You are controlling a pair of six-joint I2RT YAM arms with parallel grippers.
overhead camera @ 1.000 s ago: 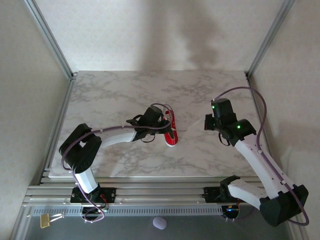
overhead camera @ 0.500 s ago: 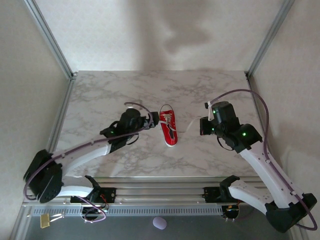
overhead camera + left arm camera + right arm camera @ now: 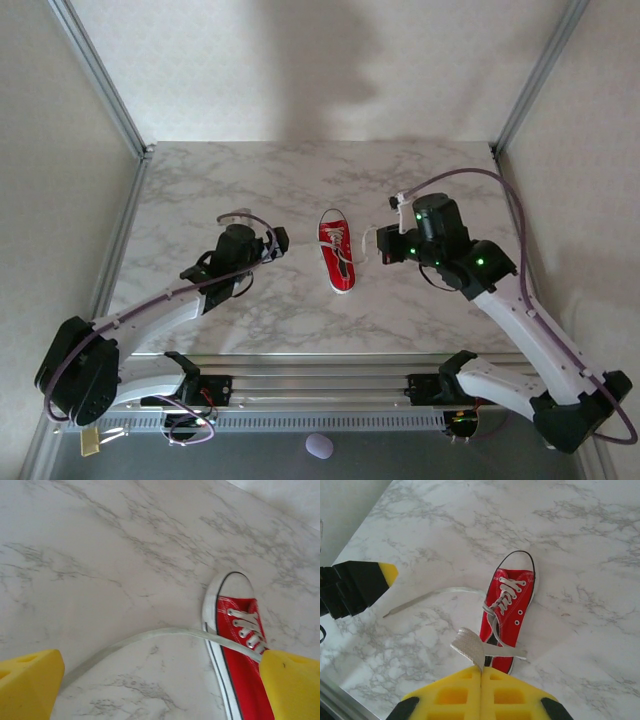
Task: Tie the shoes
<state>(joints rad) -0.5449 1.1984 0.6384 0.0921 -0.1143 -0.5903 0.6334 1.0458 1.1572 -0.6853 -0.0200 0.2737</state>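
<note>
Marble-patterned table [image 3: 200,190], pale walls, metal corner posts. Since a second ago the left gripper [image 3: 274,243] has drawn back from the red shoe [image 3: 338,258]. Its fingers are spread, with a loose lace [image 3: 150,635] lying between them. The right gripper [image 3: 380,246] has come nearer, pinching the other lace end [image 3: 469,648]. The shoe lies between both grippers. A small lilac object [image 3: 318,446] sits behind the arm bases.

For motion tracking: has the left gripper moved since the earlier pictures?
Yes: the left gripper has drawn left, off the shoe, toward the table's left edge.
</note>
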